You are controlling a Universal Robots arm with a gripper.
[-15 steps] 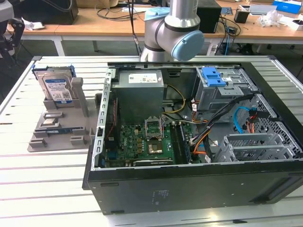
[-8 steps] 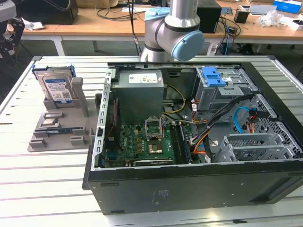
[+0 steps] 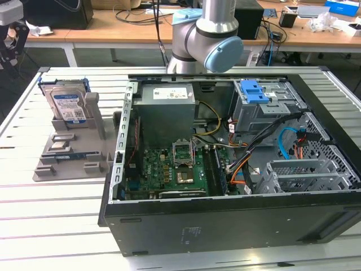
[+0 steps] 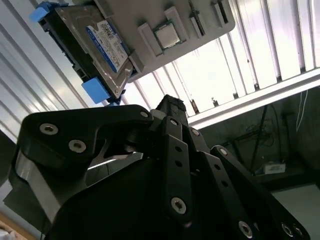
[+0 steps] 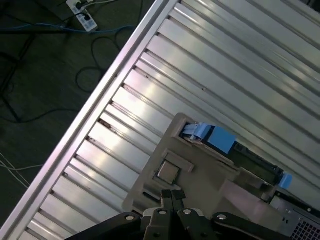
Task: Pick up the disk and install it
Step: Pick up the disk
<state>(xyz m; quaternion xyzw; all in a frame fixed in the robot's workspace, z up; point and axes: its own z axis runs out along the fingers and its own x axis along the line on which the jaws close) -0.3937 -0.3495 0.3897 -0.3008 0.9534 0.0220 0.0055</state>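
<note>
**Step:** approach to pick-up, as we judge it; nothing is installed yet.

**Item:** flat silver-metal disk (image 3: 67, 104) with a white-and-blue label, in a blue plastic carrier. It stands propped in the grey plastic holder (image 3: 73, 161) on the slatted metal table (image 3: 45, 214), to the exterior view's left of the open black computer case (image 3: 225, 226).

**Black claw** (image 4: 170, 106)**:** pressed together, empty, apart from the disk.

**Requirement:** we judge that a grasp calls for a spread claw squared to the carrier's edges.

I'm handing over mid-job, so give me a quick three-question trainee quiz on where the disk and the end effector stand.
1. True or false: the disk is already inside the computer case.
2. The disk stands on: A the grey fixture tray, B the motherboard, C the drive cage.
3. What does the end effector hold?
Key: 1 false; 2 A; 3 nothing.
</note>
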